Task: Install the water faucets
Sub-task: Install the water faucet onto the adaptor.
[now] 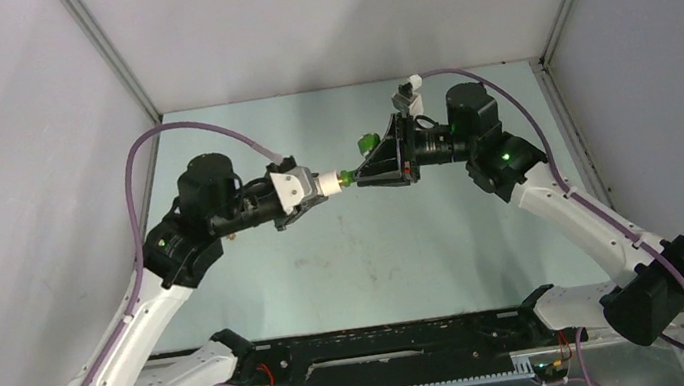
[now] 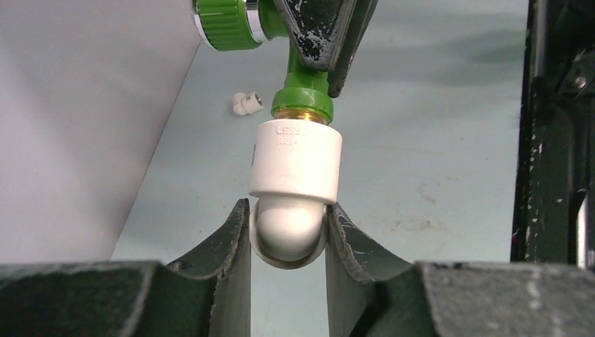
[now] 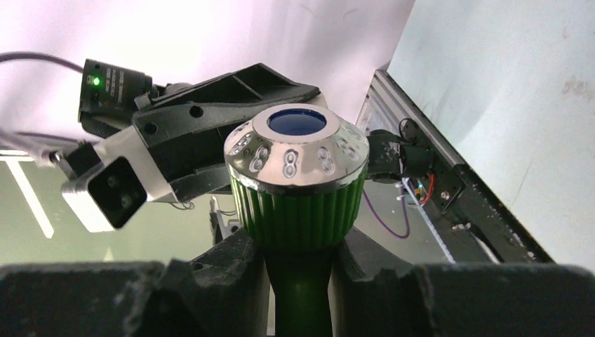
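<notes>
My left gripper [image 2: 288, 239] is shut on a white elbow fitting [image 2: 296, 168] and holds it above the table. My right gripper [image 3: 300, 274] is shut on the body of the green faucet [image 3: 297, 182], just under its ribbed knob. The green faucet [image 2: 302, 95] meets the fitting end to end, with its brass thread at the fitting's mouth. In the top view the left gripper [image 1: 317, 186], fitting [image 1: 327, 183], green faucet [image 1: 366, 142] and right gripper [image 1: 357, 177] meet mid-table. A small white and grey part [image 1: 408, 93], apparently another elbow fitting, lies near the back wall.
The same white and grey part shows in the left wrist view [image 2: 247, 103], on the table by the wall. Grey walls enclose the table [image 1: 348, 263] on three sides. A black rail [image 1: 380, 349] with wiring runs along the near edge.
</notes>
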